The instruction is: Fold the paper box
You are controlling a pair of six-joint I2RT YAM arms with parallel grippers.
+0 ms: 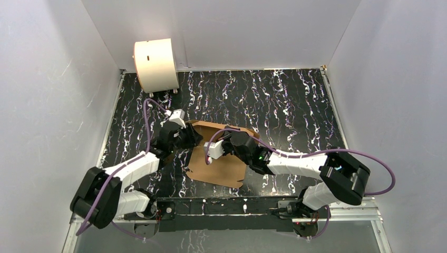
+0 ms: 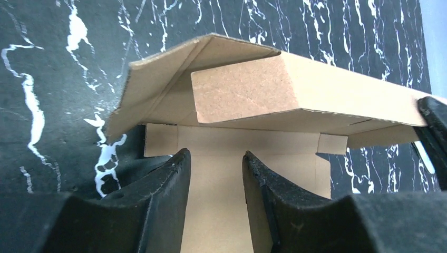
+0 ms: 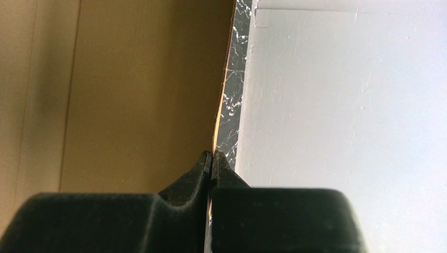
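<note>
Left wrist view: paper box (image 2: 242, 95) folded flap lies straight ahead of left gripper (image 2: 213, 158), fingers apart; right gripper (image 3: 211, 156) clamps its panel edge.

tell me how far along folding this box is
Done: one side of the paper box is already creased up, its flaps raised off the table. In hand: the right claw pinches a panel edge; the left claw stands open over the flat base. Left: the remaining walls, tabs and closing.
</note>
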